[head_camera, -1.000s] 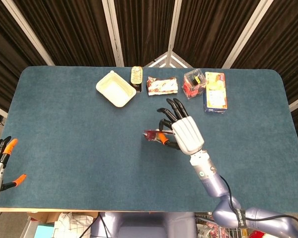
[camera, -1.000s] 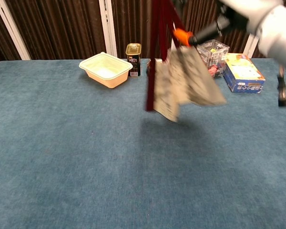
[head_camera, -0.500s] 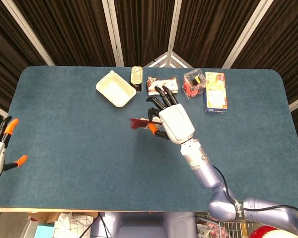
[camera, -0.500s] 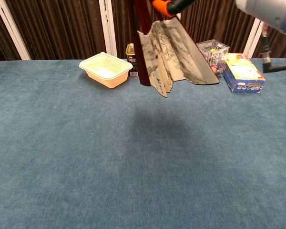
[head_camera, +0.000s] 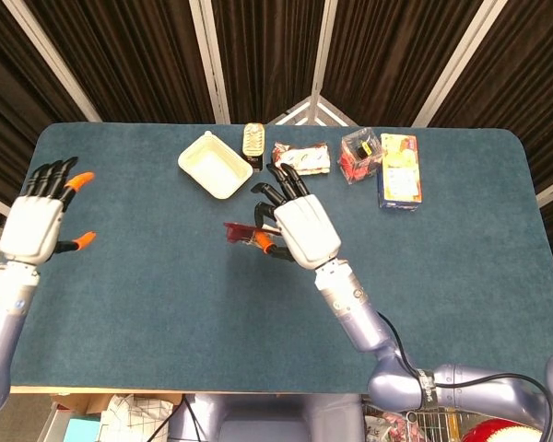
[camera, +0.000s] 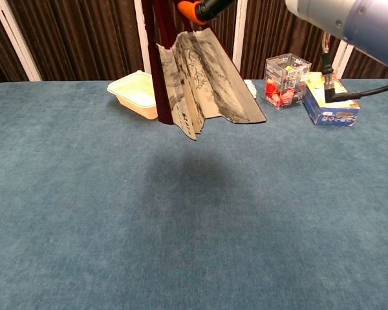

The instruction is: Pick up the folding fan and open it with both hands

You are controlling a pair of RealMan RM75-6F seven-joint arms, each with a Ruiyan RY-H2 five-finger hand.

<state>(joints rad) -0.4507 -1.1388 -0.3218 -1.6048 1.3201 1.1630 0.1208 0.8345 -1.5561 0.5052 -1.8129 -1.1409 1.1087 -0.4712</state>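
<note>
Above the table [head_camera: 120,276], near the cream tub [head_camera: 215,165], our right hand [head_camera: 295,226] grips the folding fan [camera: 194,77] by its top, long axis hanging downward, partly spread. Our left hand [head_camera: 39,216], fingers apart and holding nothing, moves in from well left of the fan.

A big table [head_camera: 120,295] with a soft blue-green top filled most of the head view, its corners rounded. Behind it, along the top of the frame, hung dark brown curtains [head_camera: 138,55] with white bars [head_camera: 207,60] slanting across them. At the bottom edge, under the table, some crumpled paper [head_camera: 129,416] lay on the floor.
</note>
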